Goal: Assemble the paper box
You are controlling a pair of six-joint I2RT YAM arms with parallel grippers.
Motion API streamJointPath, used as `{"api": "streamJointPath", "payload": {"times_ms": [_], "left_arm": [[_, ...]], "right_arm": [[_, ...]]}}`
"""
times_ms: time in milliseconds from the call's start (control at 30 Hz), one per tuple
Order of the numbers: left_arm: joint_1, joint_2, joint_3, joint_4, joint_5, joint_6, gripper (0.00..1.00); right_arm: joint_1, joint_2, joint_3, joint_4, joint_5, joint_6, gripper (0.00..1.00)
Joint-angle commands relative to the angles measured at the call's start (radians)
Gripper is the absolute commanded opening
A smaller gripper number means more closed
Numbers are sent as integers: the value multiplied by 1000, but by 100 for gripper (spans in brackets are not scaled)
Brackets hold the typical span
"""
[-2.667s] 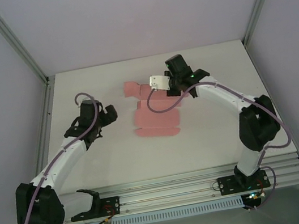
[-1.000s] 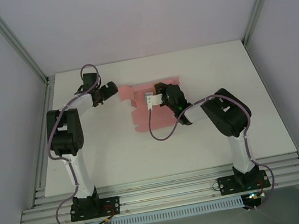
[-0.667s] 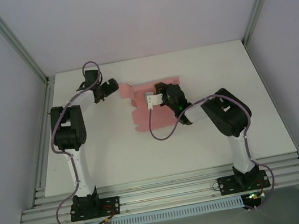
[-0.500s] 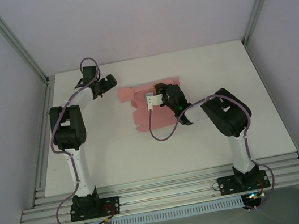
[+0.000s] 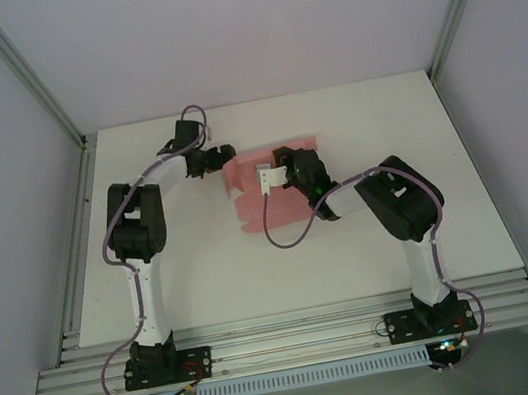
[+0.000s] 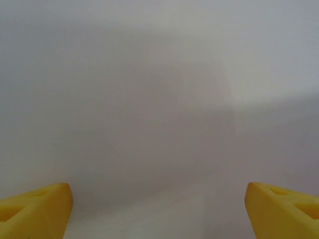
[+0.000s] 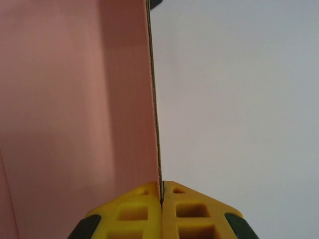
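Where the paper box [image 5: 258,207] lay: it was seen toward the far middle of the table [image 5: 207,278], between the two arms, with its near part flat on the surface
State of the right gripper [image 7: 162,191]: it was clamped on a thin edge of the pink card, with the yellow fingers [image 7: 134,211] pressed together and the card's edge caught between them
State of the left gripper [image 5: 224,154]: it was spread wide with nothing held; in the left wrist view the two fingertips [image 6: 35,209] were seen far apart, with bare pale surface ahead
Deciding relation: the card lay to the right of the left gripper, just beside its tips at the sheet's far-left corner; whether it was being touched could not be told
Long axis of the sheet: it was judged to run roughly from far to near with a slight slant, though its right part was covered by the right arm, so this could not be settled
Nearer arm: the right one was already on the card, and the left was the free one at the far-left corner, so a grasp or push there was judged to be the likely next move
Look of the card: thin and pink, not yet a box; a notched, die-cut outline was seen at the near-left edge, and in the right wrist view one panel was seen edge-on with its pink face left of the fingers
Stage: assembly was judged to be early, with no closed walls seen
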Motion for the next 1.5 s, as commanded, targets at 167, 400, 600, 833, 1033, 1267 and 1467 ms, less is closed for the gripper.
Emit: {"api": "streamJointPath", "payload": {"times_ms": [167,400,600,833,1033,1267,1467], "left_arm": [[-18,-209,-253,58,-10,-51,88],[-26,-275,-350,86,12,-32,85],[-38,-362,-480,224,93,-10,83],[-63,-351,-507,348,230,25,80],[-90,-326,-459,382,211,60,75],[-164,-369,-522,414,51,125,73],[-223,-395,-641,507,-48,118,73]], "right_arm": [[-12,-19,13,-75,20,38,0],[-13,-14,12,-63,20,22,0],[-13,-36,-5,-81,15,25,0],[-12,-49,-12,-92,0,26,0],[-12,-63,-30,-113,-22,33,0],[1,-55,-71,-58,-26,17,0],[1,-72,-79,-96,-24,47,0]]}}
